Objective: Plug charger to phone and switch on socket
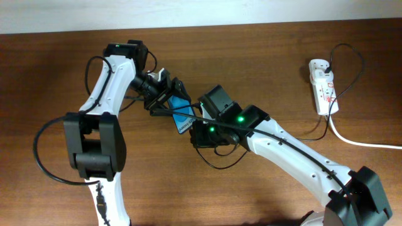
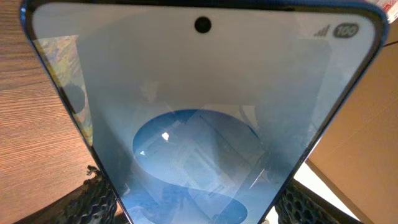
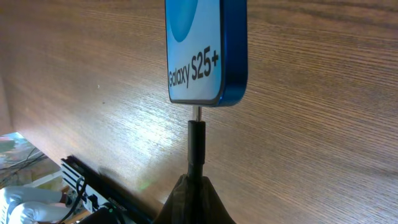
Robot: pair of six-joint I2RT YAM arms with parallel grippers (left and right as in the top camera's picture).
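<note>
My left gripper [image 1: 168, 100] is shut on the phone [image 1: 182, 117], holding it by its two long edges above the table. The phone's blue screen with a darker oval fills the left wrist view [image 2: 199, 124], between my two fingers [image 2: 193, 208]. In the right wrist view the phone's bottom end [image 3: 205, 56] reads "Galaxy S25+". My right gripper [image 3: 196, 186] is shut on the charger's black connector [image 3: 196, 143]; its metal tip touches the phone's bottom port. The thin black cable [image 1: 276, 133] runs right toward the socket [image 1: 322, 88], a white power strip at the far right.
The strip's thick white cord [image 1: 364, 142] trails off the right edge. Black arm cables loop beside the left arm [image 1: 44, 157]. The wooden table [image 1: 264, 56] lies under everything, with a pale wall edge along the back.
</note>
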